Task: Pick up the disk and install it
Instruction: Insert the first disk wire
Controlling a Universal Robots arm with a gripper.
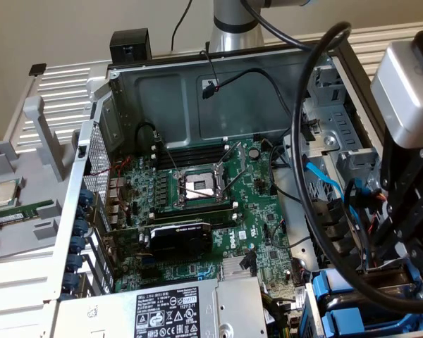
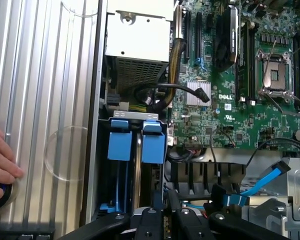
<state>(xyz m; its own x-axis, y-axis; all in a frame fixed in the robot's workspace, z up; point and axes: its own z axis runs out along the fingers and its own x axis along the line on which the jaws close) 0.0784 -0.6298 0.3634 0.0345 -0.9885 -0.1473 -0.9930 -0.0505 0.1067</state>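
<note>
Presumably disk (image 2: 153,147) is being seated beside other drive (image 2: 120,146), held by narrowly closed hand (image 2: 165,211); straight alignment judged needed.

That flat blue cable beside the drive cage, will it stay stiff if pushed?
Probably not: the blue cable is a thin, flat ribbon that curves along its run, so it likely flexes aside. It looks light, and may spring back where its ends are anchored.

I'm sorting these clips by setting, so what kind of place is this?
Probably a computer assembly or repair bench. There is an opened desktop case with a Dell motherboard, its empty processor socket and blue-framed drives in the bay. Beside it, a ribbed tray holds a loose processor chip.
</note>
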